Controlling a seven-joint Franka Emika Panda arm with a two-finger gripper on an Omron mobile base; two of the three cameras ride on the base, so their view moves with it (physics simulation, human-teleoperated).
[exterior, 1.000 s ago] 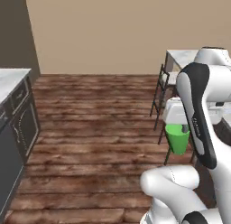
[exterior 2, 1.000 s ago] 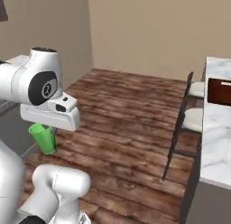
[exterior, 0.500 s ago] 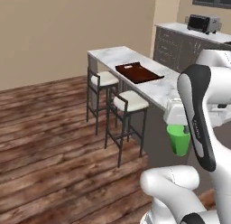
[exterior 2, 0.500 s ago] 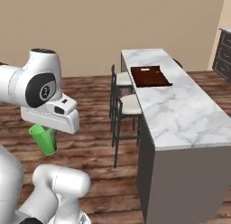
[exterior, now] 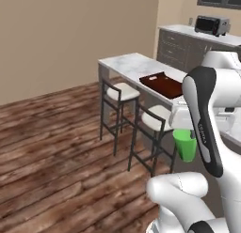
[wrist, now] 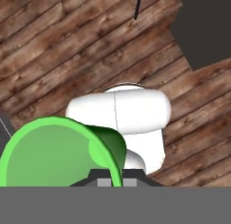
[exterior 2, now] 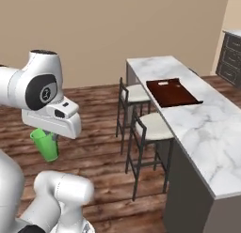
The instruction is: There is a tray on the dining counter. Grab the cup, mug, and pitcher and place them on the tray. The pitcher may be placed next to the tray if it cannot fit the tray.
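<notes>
My gripper is shut on the rim of the bright green cup, which hangs over the wooden floor in front of my base. From the other side the cup shows just under my hand. The hand view looks down past the cup to the floor. The dark reddish-brown tray lies flat on the marble dining counter, ahead and to the right of the cup. In the left base view the tray sits behind my arm on the dining counter. The mug and the pitcher are out of view.
Two cushioned stools stand along the near side of the counter, between me and the tray. A far worktop with dark drawers carries a toaster oven. Open wooden floor lies to the left.
The whole scene has swung round as the base moved: the dining counter with tray and stools has come into view and grown closer. The cup stays gripped in the same place.
</notes>
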